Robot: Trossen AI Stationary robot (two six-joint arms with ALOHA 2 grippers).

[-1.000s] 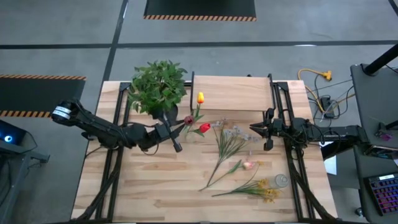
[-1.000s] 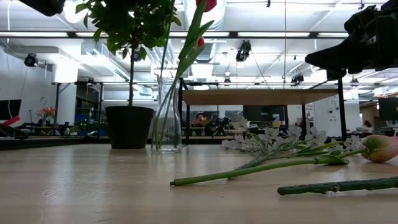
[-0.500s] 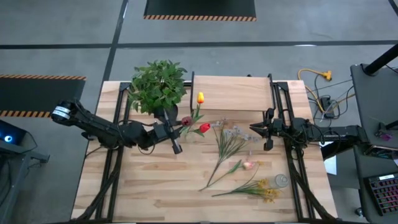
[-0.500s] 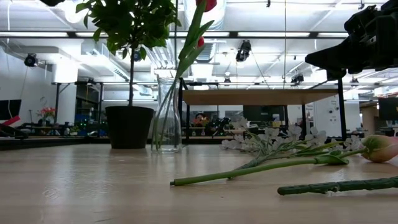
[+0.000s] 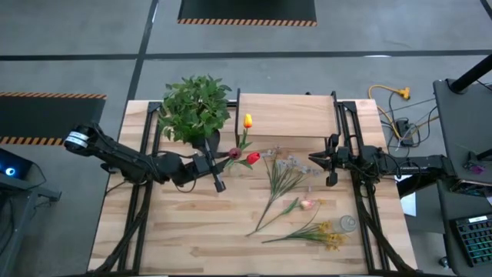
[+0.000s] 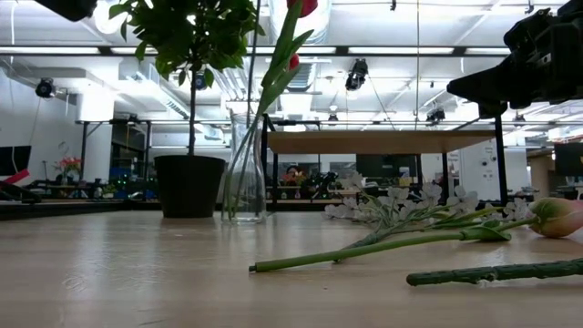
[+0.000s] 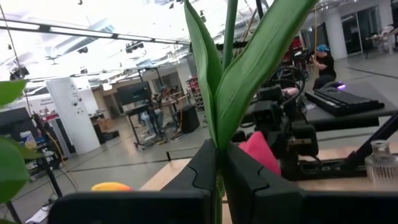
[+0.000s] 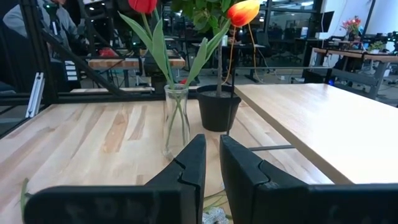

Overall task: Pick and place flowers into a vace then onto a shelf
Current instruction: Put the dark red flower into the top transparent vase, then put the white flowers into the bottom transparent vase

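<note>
A clear glass vase (image 6: 244,169) stands on the table beside a potted plant (image 5: 196,106), left of the pale wooden shelf (image 5: 286,115). A yellow tulip (image 5: 247,121) and a red tulip (image 5: 252,158) stand in it. My left gripper (image 5: 223,159) hangs above the vase, shut on the green stem of a maroon tulip (image 5: 233,151). White-lilac sprigs (image 5: 283,173), a pink bud (image 5: 309,204) and yellow clusters (image 5: 329,235) lie flat on the table. My right gripper (image 5: 313,160) waits at the table's right side, shut and holding nothing. My left gripper pinches the tulip's stem (image 7: 219,142) between its two fingers, just below where the long leaves (image 7: 249,68) spread out. The fingers come nearly level from the table's left and lie across the stem. Whether the stem's lower end is in the vase, I cannot tell.
The potted plant stands close behind my left gripper. A small clear jar (image 5: 347,223) sits near the yellow clusters at the near right. Black frame rails (image 5: 342,123) run along both sides of the shelf. Bare boards (image 5: 184,231) lie at the near left.
</note>
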